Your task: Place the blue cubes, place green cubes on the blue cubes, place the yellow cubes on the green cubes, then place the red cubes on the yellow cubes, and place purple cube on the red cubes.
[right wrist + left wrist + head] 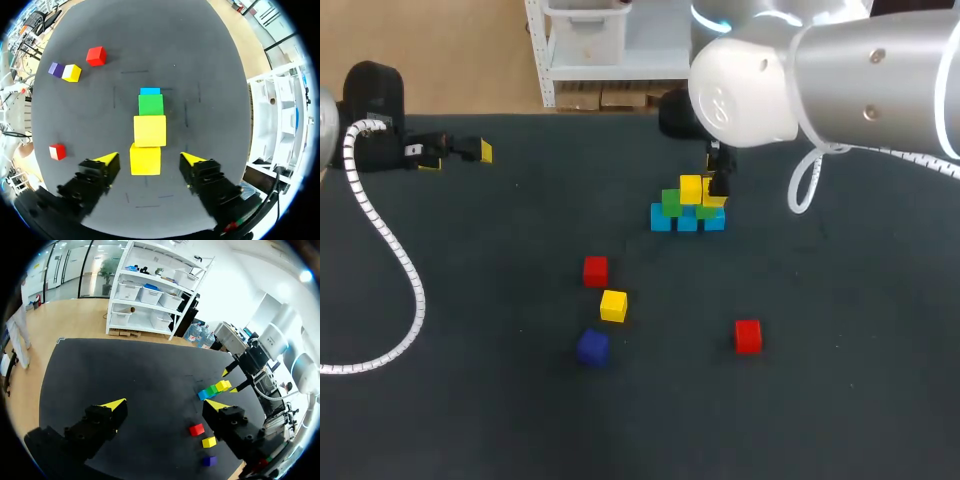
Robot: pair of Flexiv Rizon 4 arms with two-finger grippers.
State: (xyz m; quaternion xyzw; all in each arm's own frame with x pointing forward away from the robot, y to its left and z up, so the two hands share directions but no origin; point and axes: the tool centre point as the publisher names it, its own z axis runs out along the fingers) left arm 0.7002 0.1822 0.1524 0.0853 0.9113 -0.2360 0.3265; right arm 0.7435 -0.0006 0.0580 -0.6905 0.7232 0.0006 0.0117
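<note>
A pile stands mid-table: a row of blue cubes [687, 221], green cubes [671, 202] on them, and a yellow cube [691, 188] on top. My right gripper [717, 183] hangs over the pile's right end. In the right wrist view, the right gripper [150, 159] is open around a second yellow cube [145, 159], with a gap on each side. Ahead of it lie another yellow cube [149, 130], a green cube [150, 104] and a blue cube [149, 91]. My left gripper [460, 152] rests open and empty at the far left.
Loose cubes lie nearer the front: a red cube [595, 270], a yellow cube [613, 305], a purple cube [592, 346] and a second red cube [748, 336]. A white ribbed cable [390, 250] trails across the left of the dark table.
</note>
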